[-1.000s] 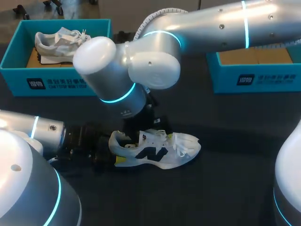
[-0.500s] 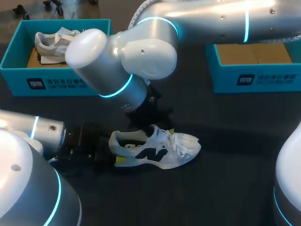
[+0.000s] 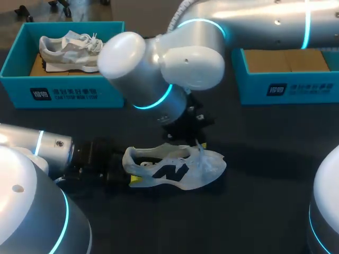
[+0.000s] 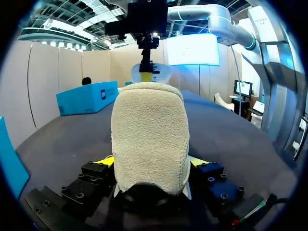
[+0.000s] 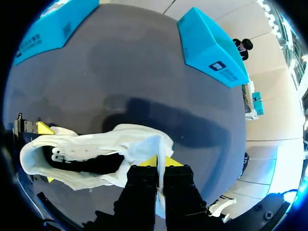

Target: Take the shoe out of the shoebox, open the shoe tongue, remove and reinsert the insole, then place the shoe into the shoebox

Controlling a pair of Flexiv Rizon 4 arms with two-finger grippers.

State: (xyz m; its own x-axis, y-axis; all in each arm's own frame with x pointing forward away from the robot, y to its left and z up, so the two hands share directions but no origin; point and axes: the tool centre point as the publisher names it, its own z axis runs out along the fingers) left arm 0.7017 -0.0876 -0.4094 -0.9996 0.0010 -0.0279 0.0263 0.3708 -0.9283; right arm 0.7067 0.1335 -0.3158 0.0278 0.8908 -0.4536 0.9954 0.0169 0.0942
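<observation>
head view: the right tool (image 3: pixel 197 142) has swung toward the toe, drawing the tongue (image 3: pixel 199 152) forward, so the shoe (image 3: pixel 175 168) on the surface (image 3: pixel 254 201) gapes open; left wrist view: the left tool (image 4: pixel 152 163) clamps the heel (image 4: pixel 150 130); right wrist view: its tool pinches the tongue; insole removal likely follows.

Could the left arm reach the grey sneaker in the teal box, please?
Probably not: the left gripper is shut on the white sneaker; the grey sneaker lies uncovered in its teal box.
</observation>
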